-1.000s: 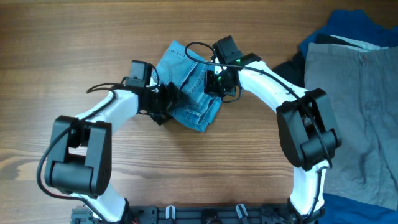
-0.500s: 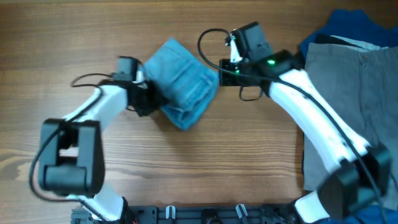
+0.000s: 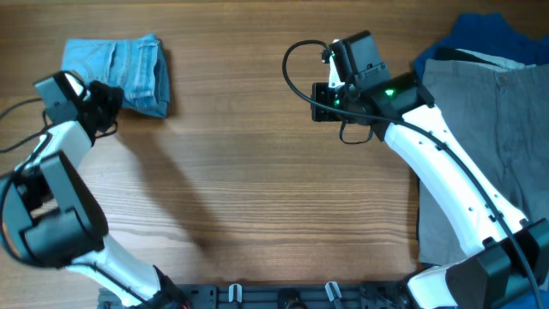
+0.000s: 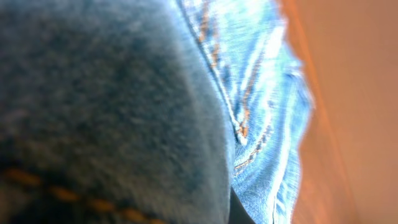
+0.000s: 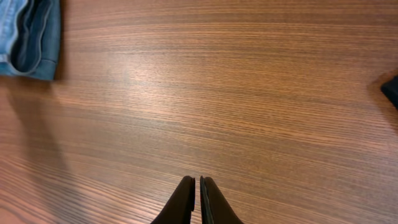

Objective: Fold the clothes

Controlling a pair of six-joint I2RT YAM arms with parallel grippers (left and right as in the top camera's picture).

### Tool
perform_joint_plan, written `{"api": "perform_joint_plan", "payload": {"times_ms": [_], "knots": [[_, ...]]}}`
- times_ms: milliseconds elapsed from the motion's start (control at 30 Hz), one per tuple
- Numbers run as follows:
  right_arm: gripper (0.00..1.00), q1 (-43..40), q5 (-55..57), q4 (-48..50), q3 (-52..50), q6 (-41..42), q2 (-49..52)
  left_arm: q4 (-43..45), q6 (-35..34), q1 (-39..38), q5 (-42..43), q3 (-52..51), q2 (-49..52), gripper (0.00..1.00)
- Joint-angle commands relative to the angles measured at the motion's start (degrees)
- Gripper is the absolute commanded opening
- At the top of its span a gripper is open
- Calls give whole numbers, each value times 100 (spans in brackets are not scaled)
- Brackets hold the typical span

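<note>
The clothes, a folded bundle of light blue jeans (image 3: 120,67), lie at the table's back left corner. My left gripper (image 3: 106,97) is at the bundle's near left edge, shut on the denim. In the left wrist view the jeans (image 4: 261,93) fill nearly the whole picture and hide the fingers. My right gripper (image 3: 320,101) hangs over bare wood right of centre, well away from the bundle. Its jaws (image 5: 198,182) are shut with nothing between them. The right wrist view catches the jeans (image 5: 28,37) in its top left corner.
A grey garment (image 3: 485,137) lies spread at the right edge over a dark blue cloth (image 3: 489,34). A dark scrap (image 5: 392,90) shows at the right wrist view's right edge. Bare wooden tabletop (image 3: 257,197) stretches between the two arms.
The left gripper closed on the jeans and swung them from the table's middle to the back left corner. The right gripper drew away to the right, off the denim.
</note>
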Motion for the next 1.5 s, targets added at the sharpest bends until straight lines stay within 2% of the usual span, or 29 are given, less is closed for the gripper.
{"api": "perform_joint_plan", "payload": {"times_ms": [0, 33, 67, 133, 267, 333, 433, 567, 600, 667, 700, 733, 767, 967, 1100, 1267, 1433, 1467], "knots": [[8, -17, 162, -13, 17, 61, 17, 42, 568, 92, 184, 341, 518, 46], [8, -17, 162, -13, 17, 59, 17, -66, 704, 109, 179, 431, 531, 82], [8, -17, 162, -13, 17, 55, 17, -249, 883, 122, 181, 553, 527, 98], [9, -17, 162, -15, 17, 44, 13, -1178, 1349, 155, 184, 1049, 439, 100], [9, -17, 160, -17, 50, 48, -175, -4155, 2540, 153, 192, 2826, 44, 100], [9, -17, 214, -15, 63, 42, -476, -5200, 3080, 140, 223, 3497, -229, 100], [9, -17, 487, -17, 63, -129, -1248, -6194, 3674, 37, 315, 4144, -1088, 99], [14, -17, 544, -35, 61, -391, -2455, -6704, 3912, -162, 286, 4153, -2413, 99], [20, -17, 546, -39, 61, -474, -2806, -6891, 4024, -243, 219, 4153, -2782, 99], [41, -17, 540, -96, 61, -542, -3421, -7298, 4096, -437, -260, 4153, -3464, 100], [65, -17, 540, -155, 61, -531, -3679, -7495, 4092, -527, -538, 4153, -3775, 100], [94, -17, 542, -225, 61, -533, -3921, -7626, 4068, -579, -660, 4151, -3991, 100], [100, -17, 544, -282, 61, -538, -4109, -7735, 4050, -614, -682, 4151, -4190, 100], [100, -17, 564, -367, 61, -551, -4809, -8089, 4054, -621, -684, 4151, -4957, 100], [100, -17, 562, -481, 59, -535, -4830, -8098, 4054, -621, -678, 4151, -5003, 100], [100, -17, 562, -1086, 55, -535, -4795, -8098, 4057, -621, -660, 4151, -4992, 100], [100, -15, 538, -1069, 42, -496, -4795, -8100, 4057, -621, -660, 4151, -4992, 100], [100, -15, 540, -1064, 42, -284, -4795, -8098, 4057, -621, -660, 4151, -4992, 100]]}}
